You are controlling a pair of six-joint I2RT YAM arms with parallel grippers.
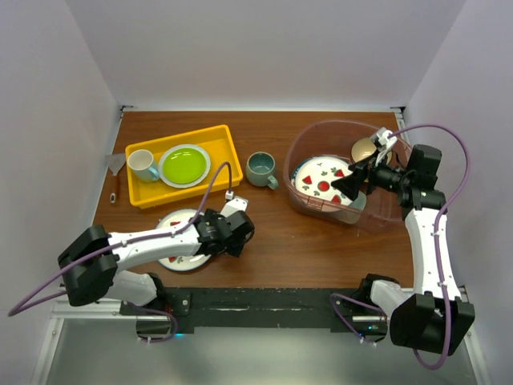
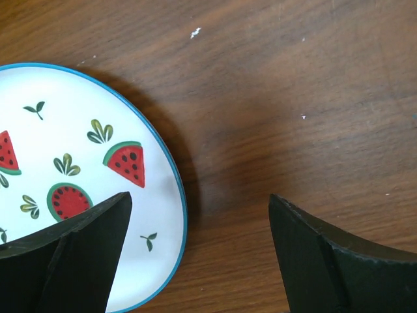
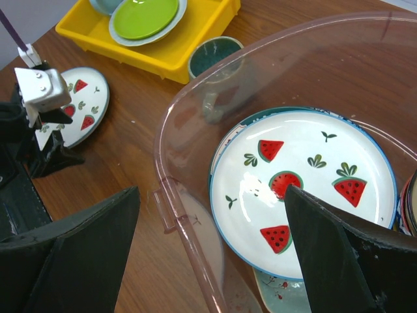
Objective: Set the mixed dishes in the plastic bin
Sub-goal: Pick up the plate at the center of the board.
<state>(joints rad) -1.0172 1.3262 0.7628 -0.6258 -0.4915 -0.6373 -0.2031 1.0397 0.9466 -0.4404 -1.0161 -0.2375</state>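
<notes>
The plastic bin [image 1: 290, 172] [image 3: 171, 195] stands on the right of the table. In it lie a white watermelon plate [image 1: 321, 183] [image 3: 306, 189], stacked on a pale plate [image 3: 287, 297], and a tan bowl [image 1: 365, 148]. My right gripper [image 1: 349, 184] [image 3: 212, 208] hangs open over the bin, holding nothing. A second watermelon plate [image 1: 180, 241] [image 2: 78, 150] lies on the table at the front left. My left gripper [image 1: 240, 233] [image 2: 199, 215] is open low over its right edge, one finger above the plate and the other above bare wood. A grey-green mug [image 1: 261, 168] [image 3: 215, 55] stands between the tray and the bin.
A yellow tray [image 1: 220, 140] at the back left holds a green plate [image 1: 184, 165] and a pale cup [image 1: 143, 164]. A small spatula [image 1: 117, 172] lies left of the tray. White walls close in the table on three sides.
</notes>
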